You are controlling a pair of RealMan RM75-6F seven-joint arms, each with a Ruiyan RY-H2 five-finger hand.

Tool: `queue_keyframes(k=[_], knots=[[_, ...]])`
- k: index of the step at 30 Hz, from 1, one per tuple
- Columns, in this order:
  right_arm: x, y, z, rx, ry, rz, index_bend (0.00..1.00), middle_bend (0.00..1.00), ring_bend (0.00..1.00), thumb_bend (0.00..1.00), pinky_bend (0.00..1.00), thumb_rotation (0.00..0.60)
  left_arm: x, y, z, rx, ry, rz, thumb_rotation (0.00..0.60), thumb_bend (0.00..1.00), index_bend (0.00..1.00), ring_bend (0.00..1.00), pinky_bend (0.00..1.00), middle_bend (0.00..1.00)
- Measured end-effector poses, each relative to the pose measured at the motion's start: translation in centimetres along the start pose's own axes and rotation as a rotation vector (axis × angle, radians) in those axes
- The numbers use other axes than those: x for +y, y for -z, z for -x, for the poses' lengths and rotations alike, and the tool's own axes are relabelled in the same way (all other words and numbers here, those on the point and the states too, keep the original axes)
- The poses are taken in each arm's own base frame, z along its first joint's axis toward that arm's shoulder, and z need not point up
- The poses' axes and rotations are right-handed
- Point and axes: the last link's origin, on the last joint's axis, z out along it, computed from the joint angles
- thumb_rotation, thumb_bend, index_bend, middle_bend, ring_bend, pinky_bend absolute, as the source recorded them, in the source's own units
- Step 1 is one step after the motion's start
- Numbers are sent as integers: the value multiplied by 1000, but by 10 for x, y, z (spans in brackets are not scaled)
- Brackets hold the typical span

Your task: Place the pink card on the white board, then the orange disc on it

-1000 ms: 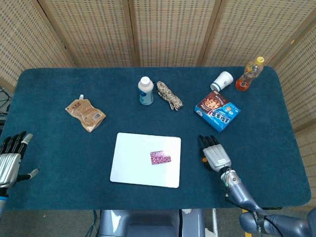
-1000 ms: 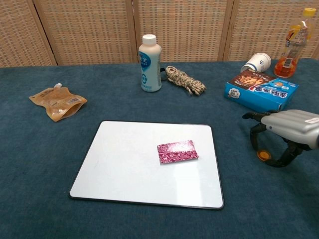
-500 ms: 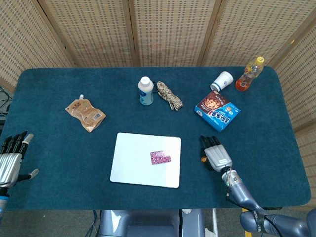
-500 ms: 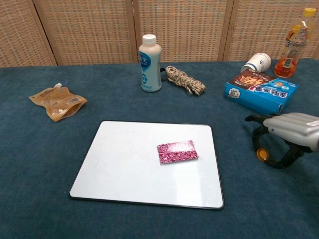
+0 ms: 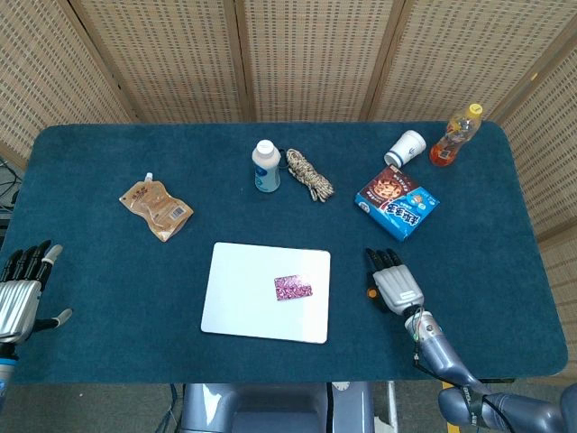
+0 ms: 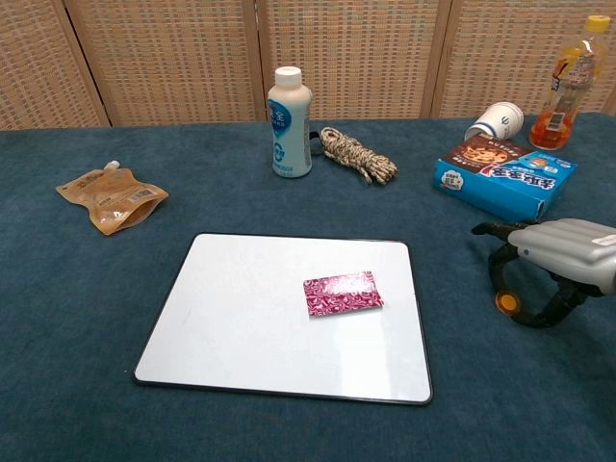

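The pink card (image 5: pixel 294 288) (image 6: pixel 343 292) lies flat on the right half of the white board (image 5: pixel 243 293) (image 6: pixel 231 318). To the right of the board the small orange disc (image 5: pixel 370 291) (image 6: pixel 506 303) shows at my right hand's fingertips. My right hand (image 5: pixel 393 283) (image 6: pixel 563 252) arches over the disc with fingers on its left and thumb on its right. The disc shows between their tips, and whether they grip it is not clear. My left hand (image 5: pixel 20 290) hovers over the table's left edge with fingers spread and nothing in it. It shows only in the head view.
Behind the right hand lies a blue snack box (image 6: pixel 503 174), with a tipped paper cup (image 6: pixel 499 121) and an orange drink bottle (image 6: pixel 565 82) further back. A white bottle (image 6: pixel 289 121) and a rope coil (image 6: pixel 358 154) stand behind the board, a brown pouch (image 6: pixel 112 198) at the left.
The right hand has shifted slightly and the orange disc with it; the card and board stay put. The left hand has not moved.
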Motion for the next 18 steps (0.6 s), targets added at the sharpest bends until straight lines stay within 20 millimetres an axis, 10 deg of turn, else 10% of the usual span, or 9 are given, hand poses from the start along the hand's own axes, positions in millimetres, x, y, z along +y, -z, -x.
queue_keyframes(k=[18], knots=[[-22,-4,-31,54,-35,-43,518,0,0,388,0,600,0,0,-1,-1,5,0,600,0,0,0,0,0]])
